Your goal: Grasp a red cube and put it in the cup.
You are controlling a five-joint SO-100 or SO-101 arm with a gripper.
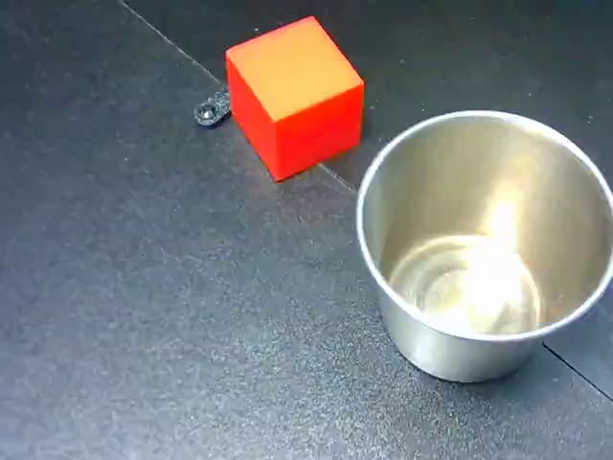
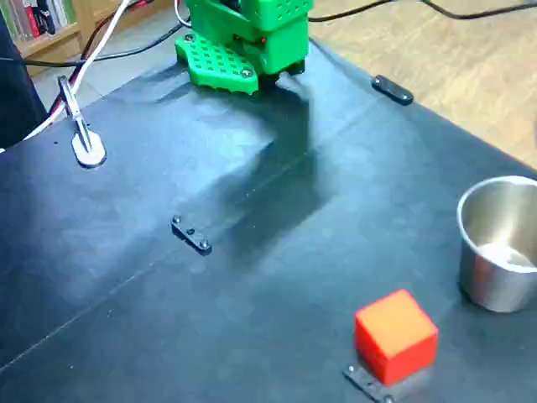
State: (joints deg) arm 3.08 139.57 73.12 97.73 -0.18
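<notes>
On the black table: nothing is held or moved yet, so the task looks unstarted to me.
Red cube [image 1: 295, 96]: it sits flat on the mat, at about ten o'clock from the cup in a fixed view, near it but not touching; in the other fixed view [image 2: 396, 334] it lies at about seven o'clock from the cup.
Cup [image 1: 484, 240]: upright, mouth open, empty inside, also seen at the right edge [image 2: 497, 243].
Small bracket [image 1: 209, 112]: a dark metal tab just beside the cube's lower left corner, touching or nearly so.
Arm: only the green base [image 2: 243, 38] shows, at twelve o'clock on the far edge.
Gripper: out of sight in both fixed views, so whether its fingers are spread or pressed together I cannot tell.
Risk, cube: a finger may catch the bracket and twist the cube.
Risk, cup: it is close, light and smooth; a wide approach could knock it over or slide it away.
Risk, drop: an off-centre release could strike the rim and bounce the cube out.
</notes>
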